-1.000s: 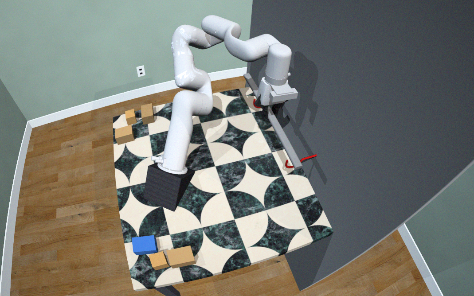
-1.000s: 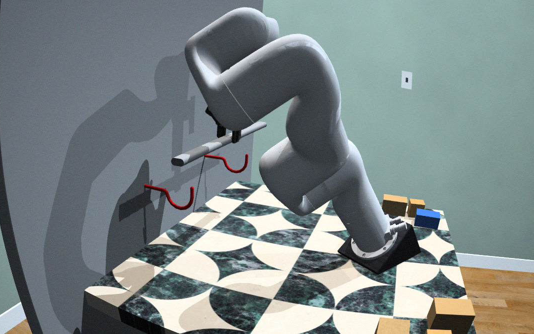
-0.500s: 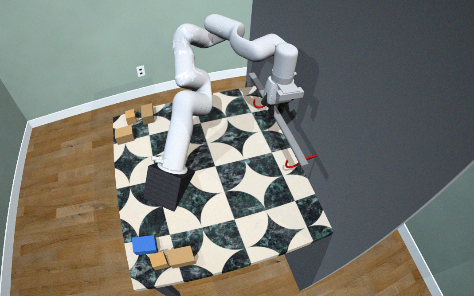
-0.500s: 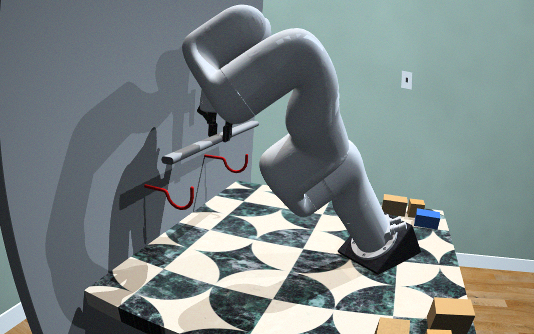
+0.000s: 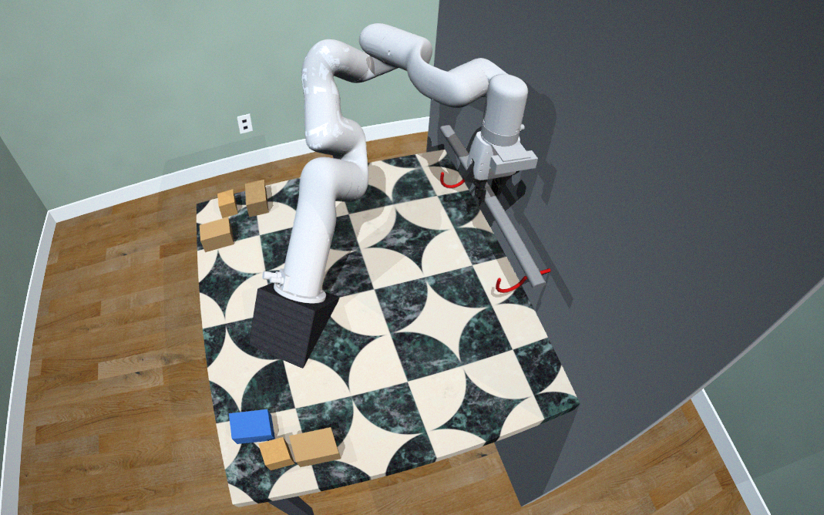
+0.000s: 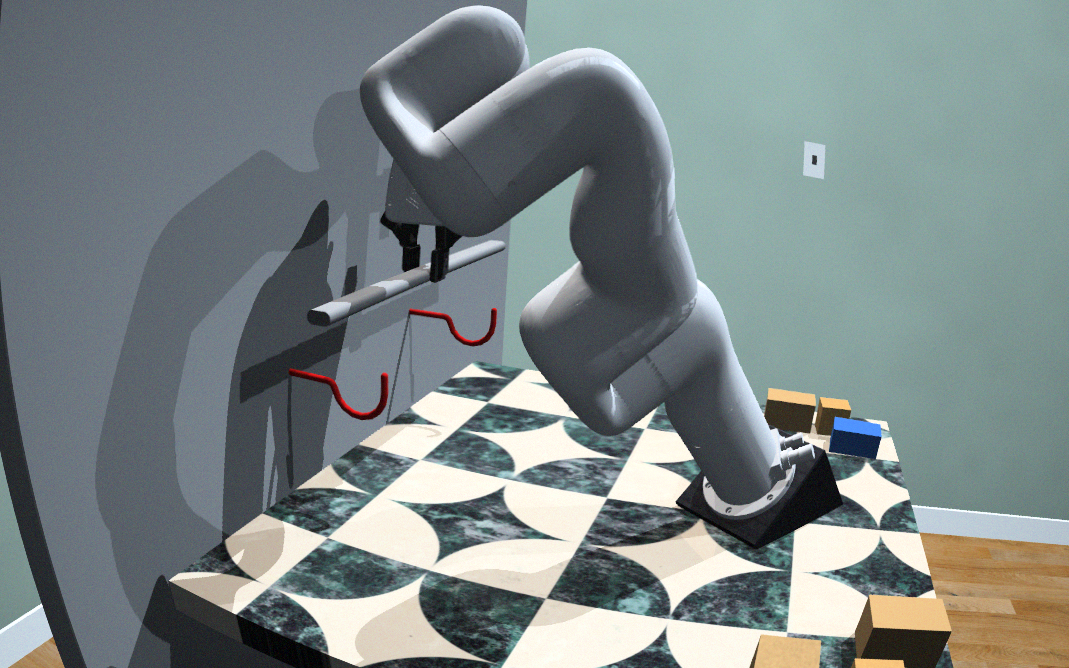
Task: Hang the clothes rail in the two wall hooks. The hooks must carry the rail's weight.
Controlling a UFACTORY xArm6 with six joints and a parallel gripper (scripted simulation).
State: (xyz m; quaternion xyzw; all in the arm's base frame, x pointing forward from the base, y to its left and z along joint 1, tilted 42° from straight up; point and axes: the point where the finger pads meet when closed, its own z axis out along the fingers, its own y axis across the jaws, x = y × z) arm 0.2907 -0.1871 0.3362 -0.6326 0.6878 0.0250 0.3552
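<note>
My gripper [image 5: 499, 186] [image 6: 425, 263] is shut on the grey clothes rail [image 5: 498, 210] [image 6: 401, 283], gripping it around its middle. The rail hangs level in the air next to the dark grey wall [image 5: 657, 191], above the two red wall hooks. One hook [image 5: 451, 178] [image 6: 463, 326] is under the rail's far end. The other hook [image 5: 517, 281] [image 6: 347, 394] is under its near end. The rail is above both hooks and does not touch them.
Tan blocks [image 5: 236, 210] sit at the table's far left corner. A blue block [image 5: 251, 425] [image 6: 854, 436] and more tan blocks [image 5: 303, 447] sit at the near left corner. The arm's black base [image 5: 291, 323] stands left of the table's middle.
</note>
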